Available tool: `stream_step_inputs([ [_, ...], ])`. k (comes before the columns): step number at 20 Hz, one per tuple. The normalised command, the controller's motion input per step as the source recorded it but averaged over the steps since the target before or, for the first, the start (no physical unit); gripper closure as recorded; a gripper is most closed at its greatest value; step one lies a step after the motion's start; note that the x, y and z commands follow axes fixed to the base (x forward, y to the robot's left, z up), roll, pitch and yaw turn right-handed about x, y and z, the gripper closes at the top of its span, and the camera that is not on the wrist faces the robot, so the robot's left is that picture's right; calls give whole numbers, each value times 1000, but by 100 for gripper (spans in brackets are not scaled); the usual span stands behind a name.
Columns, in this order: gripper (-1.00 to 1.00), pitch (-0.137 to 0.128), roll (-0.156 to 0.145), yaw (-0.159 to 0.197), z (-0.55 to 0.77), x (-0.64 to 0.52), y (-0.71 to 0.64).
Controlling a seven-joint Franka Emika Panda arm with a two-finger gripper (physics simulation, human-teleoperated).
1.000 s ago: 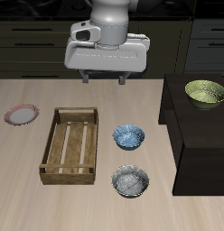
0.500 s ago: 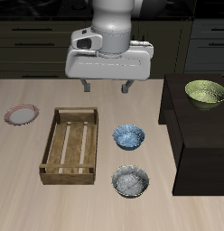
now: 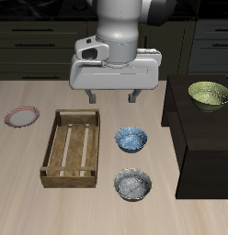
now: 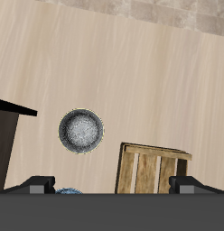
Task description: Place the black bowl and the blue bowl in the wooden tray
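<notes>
Two-finger gripper [image 3: 113, 95] raised above the table's back part, fingers spread wide, nothing between them. Rectangular light-brown wooden tray [image 3: 72, 148] with slatted bottom flat on the table, long axis running from back to front edge, slats along the same line. Small round blue bowl [image 3: 131, 139] upright just beside the tray. Small round black bowl [image 3: 133, 184] with mottled grey inside upright, nearer the front edge, apart from the blue one. Neither bowl in the tray.

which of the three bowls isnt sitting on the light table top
The olive-green bowl. It sits up on the dark raised block at the table's edge, while the blue bowl and the black bowl rest on the wooden tabletop beside the wooden tray.
</notes>
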Motion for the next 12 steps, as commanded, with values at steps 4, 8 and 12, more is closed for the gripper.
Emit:
stream_step_inputs([
  [4,-100,18,-13,90,-122,278,-29],
  [8,-100,15,-32,67,-172,208,-28],
  [12,-100,8,6,23,-152,95,30],
])
